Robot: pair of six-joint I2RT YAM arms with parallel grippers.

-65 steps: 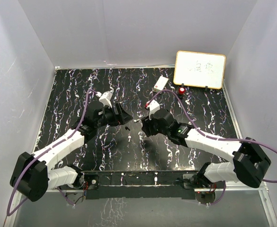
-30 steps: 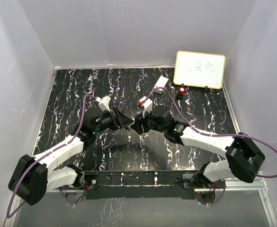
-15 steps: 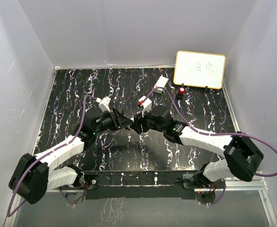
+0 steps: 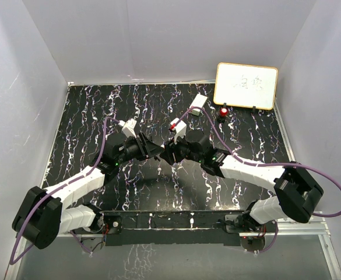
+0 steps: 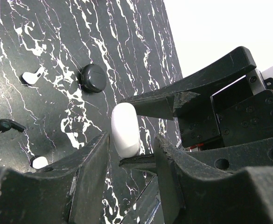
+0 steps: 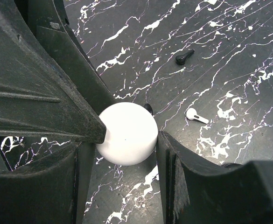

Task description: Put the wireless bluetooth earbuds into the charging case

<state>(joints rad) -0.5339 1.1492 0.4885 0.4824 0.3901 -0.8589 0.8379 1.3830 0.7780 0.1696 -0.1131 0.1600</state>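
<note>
Clenched in right gripper (image 6: 124, 142): white round plastic charging case (image 6: 129, 128). Flanking same case: left gripper (image 5: 132, 140) fingers, grip not discernible. Loose on black white-veined tabletop (image 6: 229, 28), near case, outside it: white stubby earbud (image 6: 196, 116), black stubby earbud (image 6: 185, 56).

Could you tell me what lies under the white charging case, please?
Marbled table shows around the white charging case; a small dark bit peeks past its rim. Whatever lies directly beneath is covered.

The charging case (image 6: 128, 133) sat between the left gripper (image 4: 157, 153) and the right gripper (image 4: 170, 151) (at mid-table); earbuds (image 6: 196, 116) and another case (image 5: 93, 77) lay on the table (image 4: 100, 105) nearby.
</note>
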